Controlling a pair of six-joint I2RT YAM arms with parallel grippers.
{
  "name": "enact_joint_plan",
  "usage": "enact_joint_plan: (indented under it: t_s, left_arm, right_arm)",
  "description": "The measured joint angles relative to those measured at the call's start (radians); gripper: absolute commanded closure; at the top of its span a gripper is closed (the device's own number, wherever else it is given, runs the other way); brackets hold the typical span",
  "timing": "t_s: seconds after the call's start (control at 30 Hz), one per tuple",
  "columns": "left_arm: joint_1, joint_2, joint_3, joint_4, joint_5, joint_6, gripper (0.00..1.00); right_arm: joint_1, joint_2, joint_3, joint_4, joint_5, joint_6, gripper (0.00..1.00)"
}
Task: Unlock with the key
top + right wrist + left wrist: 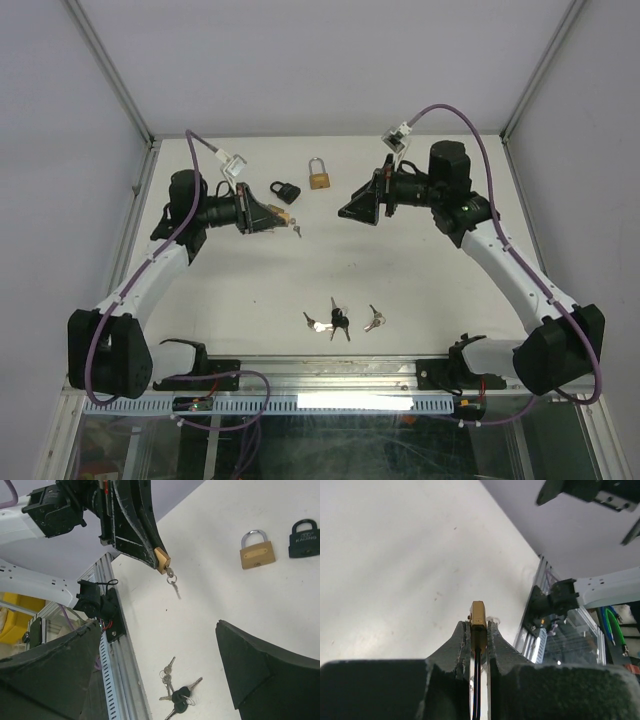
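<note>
My left gripper [278, 216] is shut on a small brass padlock [285, 214], held above the table with its body sticking out past the fingertips. In the left wrist view the padlock [478, 616] sits clamped between the two pads. In the right wrist view a key [170, 574] sits in the bottom of that padlock [161, 560], and a second key dangles from its ring. My right gripper [358, 208] is open and empty, in the air to the right of the padlock and facing it; its fingers [250, 665] frame the right wrist view.
A second brass padlock [319, 176] and a black padlock [286, 191] lie at the back of the table. Loose key bunches [338, 320] lie near the front centre. Metal rail [330, 372] runs along the near edge.
</note>
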Motion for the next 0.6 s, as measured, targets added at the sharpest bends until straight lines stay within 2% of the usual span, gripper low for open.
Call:
enact_joint_plan:
  t_s: [0.17, 0.3, 0.4, 0.53, 0.6]
  left_arm:
    - [0.110, 0.017, -0.098, -0.143, 0.033, 0.190, 1.00]
    - [0.206, 0.126, -0.105, -0.274, 0.050, 0.396, 1.00]
    - [0.263, 0.271, -0.081, -0.398, 0.052, 0.575, 1.00]
    - [0.309, 0.517, 0.053, -0.627, 0.048, 0.839, 1.00]
    - [0.325, 0.599, 0.111, -0.697, 0.048, 0.924, 1.00]
  right_arm:
    - [0.002, -0.001, -0.034, -0.032, 0.016, -0.014, 0.00]
    - [0.002, -0.010, -0.043, -0.055, 0.026, -0.024, 0.00]
    - [0.002, -0.020, -0.043, -0.056, 0.026, -0.027, 0.00]
    - [0.002, -0.029, -0.043, -0.058, 0.026, -0.029, 0.00]
    - [0.002, -0.037, -0.051, -0.058, 0.026, -0.030, 0.00]
